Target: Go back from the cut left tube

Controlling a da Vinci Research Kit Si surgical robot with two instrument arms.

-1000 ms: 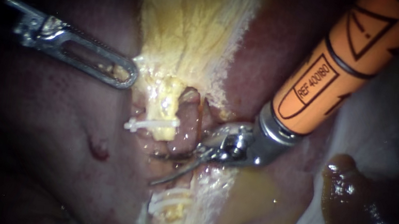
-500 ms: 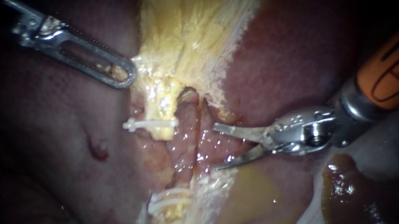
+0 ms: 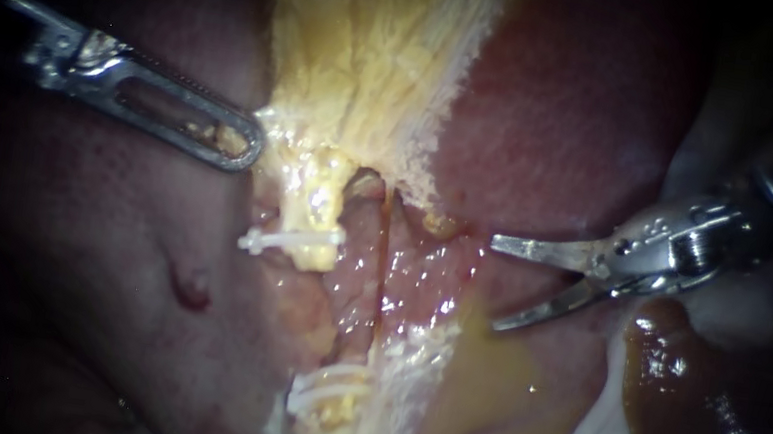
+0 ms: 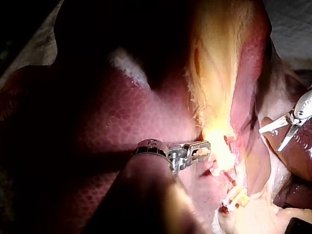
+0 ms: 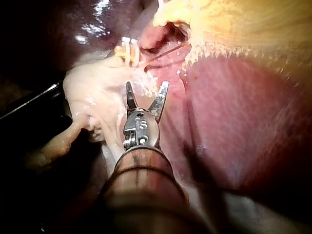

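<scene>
1. The right instrument [image 3: 496,284] has its shaft entering from the upper right. Its two slim, curved blades stand apart in a clear V with nothing between them. The tips point toward the cut but lie well apart from it, over the bare liver [image 3: 574,102] and just above a pool of yellow-brown fluid [image 3: 484,387]. The right wrist view shows the same gap between the blades, which sit short of the clips.

2. The left instrument [image 3: 250,145] has its shaft entering from the left. Its long windowed jaws are closed on the edge of the pale yellow tissue [image 3: 369,53], and scraps of that tissue show in the window near the tip.

3. The cut left tube [image 3: 320,200] lies in two pieces. The upper piece is yellow, hangs below the pale yellow tissue, and sits just beside the left instrument's tip. A single clip [image 3: 290,240], white, crosses its lower end. The lower stump [image 3: 336,412] carries the paired clips [image 3: 322,387], also white, lying close together across it. An open gap of wet pink tissue separates the two pieces. Neither instrument touches either piece.

4. A thin strand [image 3: 384,247], reddish, runs just beside the upper piece, on the side nearer the right instrument.
</scene>
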